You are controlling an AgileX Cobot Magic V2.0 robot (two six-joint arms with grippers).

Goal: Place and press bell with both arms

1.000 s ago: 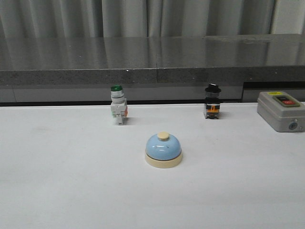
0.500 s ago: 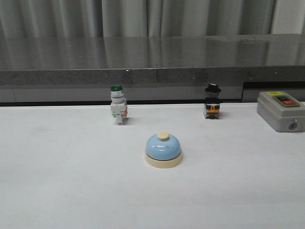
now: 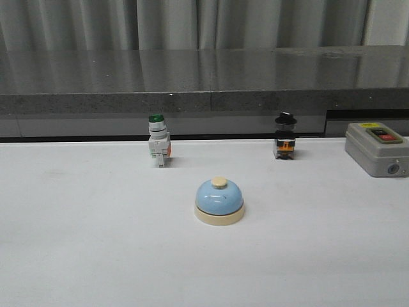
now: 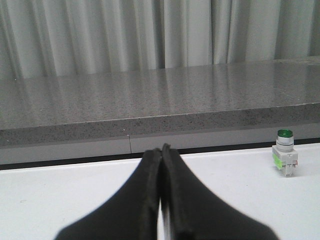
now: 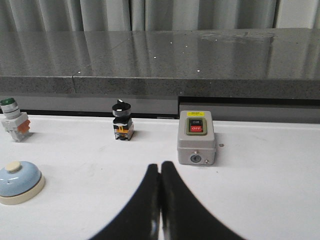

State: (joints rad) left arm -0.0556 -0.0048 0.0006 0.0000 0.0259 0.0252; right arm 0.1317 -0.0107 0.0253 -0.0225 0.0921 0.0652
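Lab test bench: white table (image 3: 77, 243), industrial switch box (image 3: 377, 148), grey curtain (image 3: 192, 24).

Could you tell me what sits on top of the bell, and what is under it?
A cream button sits on top of the bell. The dome rests on a cream base that stands on the white table. The base's underside is hidden.

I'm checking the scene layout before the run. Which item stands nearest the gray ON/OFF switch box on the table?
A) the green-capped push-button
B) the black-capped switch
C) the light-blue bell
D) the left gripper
B. In the front view the black-capped switch stands at the table's far edge just left of the gray switch box, while the bell sits mid-table and the green-capped push-button is farther left.
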